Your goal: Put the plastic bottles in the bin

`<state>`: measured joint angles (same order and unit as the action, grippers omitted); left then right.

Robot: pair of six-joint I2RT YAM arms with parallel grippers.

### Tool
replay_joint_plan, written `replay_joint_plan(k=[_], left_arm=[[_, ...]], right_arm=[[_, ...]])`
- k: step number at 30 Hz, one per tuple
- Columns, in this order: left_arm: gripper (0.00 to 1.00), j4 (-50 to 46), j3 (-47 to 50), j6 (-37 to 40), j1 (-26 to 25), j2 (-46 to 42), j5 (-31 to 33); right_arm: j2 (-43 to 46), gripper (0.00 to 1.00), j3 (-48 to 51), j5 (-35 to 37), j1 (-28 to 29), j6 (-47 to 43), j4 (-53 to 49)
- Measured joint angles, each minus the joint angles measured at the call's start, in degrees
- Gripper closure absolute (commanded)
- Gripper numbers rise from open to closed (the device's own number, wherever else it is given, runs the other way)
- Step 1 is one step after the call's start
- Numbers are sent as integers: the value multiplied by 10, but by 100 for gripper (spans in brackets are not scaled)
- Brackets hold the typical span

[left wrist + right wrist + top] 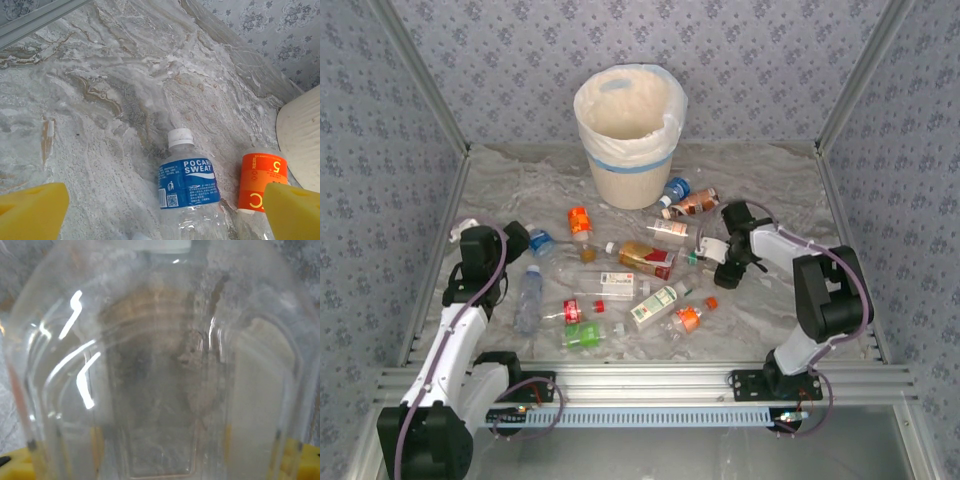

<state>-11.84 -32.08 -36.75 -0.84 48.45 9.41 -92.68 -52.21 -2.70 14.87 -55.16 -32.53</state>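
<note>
Inward and low, right arm [782, 246] with fingers [307, 462] astride a clear bottle [160, 365]

- The place was a robot test cell of the laboratory kind.
- A silver ribbed aluminium rail [650, 380] ran behind the left pincer [520, 240] and the right pincer [712, 255], with both arm bases bolted to it.
- Grey-blue flower-patterned wall panels [720, 60] stood ahead of the pincers and outward of each, held by slanting silver metal posts [425, 80].
- A grey marble-patterned table top [770, 190] lay under the pincers, with small clear plastic bottles [620, 285] strewn between them.
</note>
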Motion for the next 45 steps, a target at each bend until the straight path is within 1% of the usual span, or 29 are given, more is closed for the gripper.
replay_joint_plan(k=[5, 6, 12, 14, 18, 20, 24, 28, 32, 37, 45], left_arm=[[0, 0, 0, -4, 1, 3, 0], [0, 0, 0, -4, 1, 4, 1], [0, -2, 0, -13, 5, 5, 3], [0, -5, 0, -16, 7, 7, 5], [0, -14, 0, -20, 9, 15, 5], [0, -21, -1, -22, 10, 18, 5], [0, -45, -12, -24, 15, 24, 5], [0, -59, -23, -24, 17, 24, 7], [0, -75, -27, -26, 17, 24, 6], [1, -89, -29, -28, 20, 23, 4], [1, -125, -32, -28, 20, 18, 4]], right_arm=[[25, 48, 3, 14, -4, 9, -2], [35, 50, 5, 16, -4, 11, -2], [114, 50, 5, 10, -11, 37, -6], [145, 53, -8, -5, -15, 52, -19], [183, 55, -64, -56, -16, 86, -34], [193, 58, -87, -82, -15, 102, -30], [190, 59, -156, -132, -8, 157, -23], [164, 58, -256, -157, 6, 218, 12], [110, 57, -358, -167, 25, 272, 46], [-5, 57, -495, -158, 46, 348, 76], [-191, 54, -698, -101, 70, 432, 71]])
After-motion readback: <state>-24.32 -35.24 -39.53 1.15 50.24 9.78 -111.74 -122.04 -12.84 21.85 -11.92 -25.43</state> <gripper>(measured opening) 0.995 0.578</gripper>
